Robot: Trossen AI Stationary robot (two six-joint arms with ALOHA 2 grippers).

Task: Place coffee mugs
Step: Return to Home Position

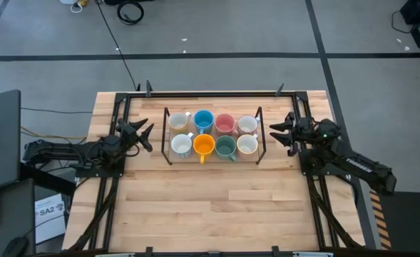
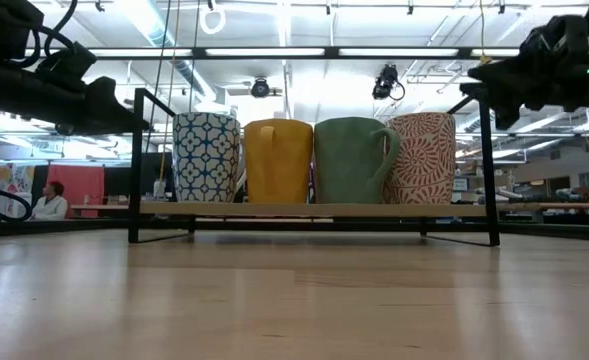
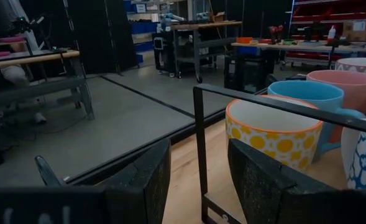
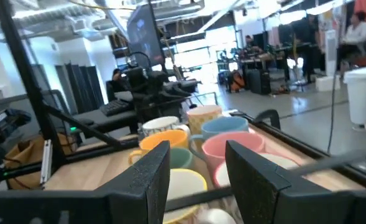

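Eight coffee mugs stand upright in two rows on a black-framed rack (image 1: 166,135) at the table's middle. The far row is cream (image 1: 177,121), blue (image 1: 203,120), pink (image 1: 224,123) and white (image 1: 247,123). In the near row are white (image 1: 182,145), orange (image 1: 204,145), green (image 1: 226,146) and white (image 1: 247,145). In the low view, the near row's bases rest on the rack's wooden shelf (image 2: 314,210). My left gripper (image 1: 144,134) is open just left of the rack. My right gripper (image 1: 281,133) is open just right of it. Neither touches anything.
The rack's thin black posts (image 3: 199,149) stand close in front of my left gripper (image 3: 198,180). Bare wooden table (image 1: 210,207) stretches from the rack to the near edge. Black frame rails (image 1: 117,114) run along the table's left and right sides. A person (image 2: 49,203) sits far behind the table.
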